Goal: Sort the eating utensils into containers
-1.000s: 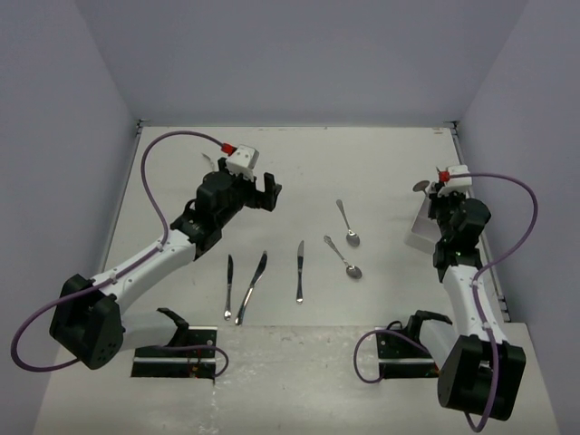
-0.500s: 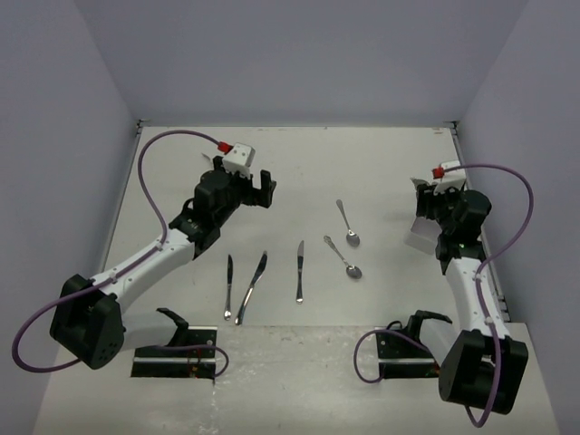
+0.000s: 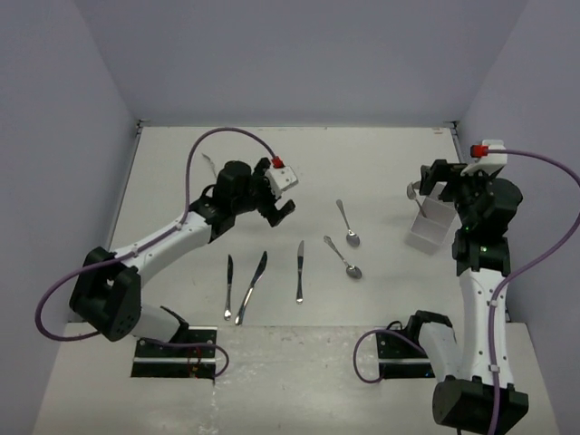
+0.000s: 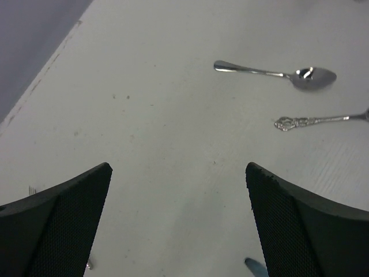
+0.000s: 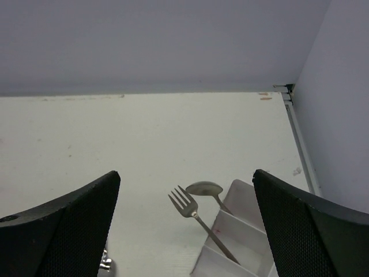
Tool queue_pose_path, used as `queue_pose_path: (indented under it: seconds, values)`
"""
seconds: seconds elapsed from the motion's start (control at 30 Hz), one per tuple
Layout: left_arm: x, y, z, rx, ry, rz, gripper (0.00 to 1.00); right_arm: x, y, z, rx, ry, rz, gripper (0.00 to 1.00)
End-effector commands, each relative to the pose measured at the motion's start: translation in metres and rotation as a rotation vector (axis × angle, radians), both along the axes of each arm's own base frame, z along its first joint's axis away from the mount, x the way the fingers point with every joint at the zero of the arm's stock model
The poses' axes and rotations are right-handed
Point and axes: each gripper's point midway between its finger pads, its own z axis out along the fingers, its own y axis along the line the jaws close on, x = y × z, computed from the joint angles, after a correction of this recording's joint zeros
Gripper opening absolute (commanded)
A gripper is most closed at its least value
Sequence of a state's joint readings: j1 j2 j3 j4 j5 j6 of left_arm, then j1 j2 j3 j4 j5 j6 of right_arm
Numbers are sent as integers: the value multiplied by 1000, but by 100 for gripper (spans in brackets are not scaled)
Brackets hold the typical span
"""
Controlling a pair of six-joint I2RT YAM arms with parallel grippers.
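Lifting clear of the divided white box (image 3: 428,237), the right gripper (image 5: 187,173) now hangs above it with its fingers spread wide and nothing between them; a second ago it sat low at the box rim. A fork (image 5: 193,214) and a boxed spoon (image 5: 203,188) lean in the box with their heads up. Whether they share one compartment cannot be told. This indicates that a deposit on the right side is complete and that arm is free for another piece. The left gripper (image 4: 177,170) has swung round in the same interval and now faces across the table (image 3: 381,154) toward the loose spoons. Its fingers are likewise wide apart and hold nothing. In the left wrist view a plain spoon (image 4: 277,74) lies ahead, with an ornate-handled spoon (image 4: 317,120) just nearer, and neither is touched. Three pieces lie in a row closer to the arm bases: a short knife (image 3: 228,288), a long knife (image 3: 253,285) and a straight knife (image 3: 299,272), all flat and well apart from the box. At least six utensils remain unsorted. The left arm appears to be lining up on a spoon, though no descent has begun. Only one box is visible.
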State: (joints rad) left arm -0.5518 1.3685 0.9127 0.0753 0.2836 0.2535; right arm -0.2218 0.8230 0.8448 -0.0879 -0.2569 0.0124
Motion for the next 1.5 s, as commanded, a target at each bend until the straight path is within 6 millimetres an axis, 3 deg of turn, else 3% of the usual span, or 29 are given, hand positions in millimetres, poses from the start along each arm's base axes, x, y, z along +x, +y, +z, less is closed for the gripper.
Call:
queue_pose_path:
  seconds: [0.0, 0.07, 0.13, 0.17, 0.2, 0.27, 0.37, 0.47, 0.5, 0.53, 0.67, 0.7, 0.73, 0.8, 0.83, 0.87, 0.9, 0.93, 0.97, 1.03, 1.07, 1.1, 1.13, 1.17, 1.2, 1.23, 1.3, 1.33, 1.47]
  values:
    - [-25, -47, -28, 228, -101, -410, 100, -8, 6, -1, 146, 95, -21, 99]
    - [-29, -63, -28, 305, -136, -577, 100, -11, 5, -5, 188, 153, -47, 99]
    - [-32, -77, -51, 324, -64, -715, 100, -10, 6, -13, 228, 202, -58, 99]
    - [-33, -88, -31, 318, -78, -803, 100, -12, 14, -17, 245, 232, -15, 99]
    - [-29, -95, -53, 335, -14, -848, 100, -13, 17, -21, 253, 251, -5, 99]
    - [-20, -107, -42, 332, -9, -896, 100, -15, 19, -31, 280, 296, -5, 99]
    - [-6, -114, -52, 332, -6, -866, 100, -18, 24, -38, 293, 326, 7, 99]
    - [-15, -109, -50, 321, 1, -871, 100, -18, 46, -49, 227, 379, 56, 99]
    - [-16, -106, -45, 321, -10, -858, 100, -19, 78, -55, 166, 411, 126, 99]
    - [-20, -100, -53, 338, 7, -842, 100, -16, 79, -58, 100, 422, 99, 99]
    - [-23, -84, -51, 339, 16, -768, 100, -8, 131, -96, 46, 558, 248, 99]
    - [-22, -76, -39, 322, -5, -738, 100, -2, 137, -114, 16, 622, 261, 99]
    - [-30, -67, -49, 315, 27, -719, 100, 4, 135, -116, -54, 632, 247, 99]
    - [-23, -57, -24, 249, -36, -631, 100, 16, 144, -141, -169, 706, 261, 99]
    - [-22, -52, -29, 218, -33, -571, 100, 31, 138, -134, -289, 668, 250, 99]
    - [-22, -47, -10, 191, -81, -524, 100, 43, 133, -135, -359, 653, 236, 99]
    - [-23, -43, -10, 181, -88, -495, 100, 59, 127, -137, -516, 624, 268, 99]
    - [-26, -39, -15, 158, -87, -452, 100, 83, 129, -121, -593, 499, 272, 99]
    - [-29, -35, 0, 131, -126, -430, 100, 96, 130, -111, -667, 423, 294, 99]
    - [-37, -29, -2, 98, -118, -395, 100, 118, 130, -75, -832, 241, 368, 99]
    - [-43, -26, 10, 77, -142, -387, 100, 122, 134, -63, -832, 200, 419, 99]
    - [-46, -23, 11, 70, -138, -378, 100, 124, 161, -28, -832, 61, 598, 99]
    - [-48, -21, 12, 49, -139, -357, 100, 122, 155, -37, -835, 98, 696, 99]
    - [-53, -17, 20, 37, -151, -344, 100, 121, 173, -7, -886, -37, 835, 99]
    - [-53, -12, 16, 45, -139, -312, 100, 120, 174, -9, -919, -37, 890, 99]
    - [-56, -9, 17, 28, -114, -286, 100, 118, 172, -36, -951, 51, 966, 99]
    - [-61, 0, 18, 2, -86, -230, 100, 114, 163, -48, -1105, 132, 1058, 99]
    - [-64, 2, 18, -6, -80, -220, 100, 117, 161, -68, -1138, 193, 1106, 99]
    - [-67, 11, 17, -62, -22, -122, 100, 126, 130, -96, -1407, 296, 1178, 99]
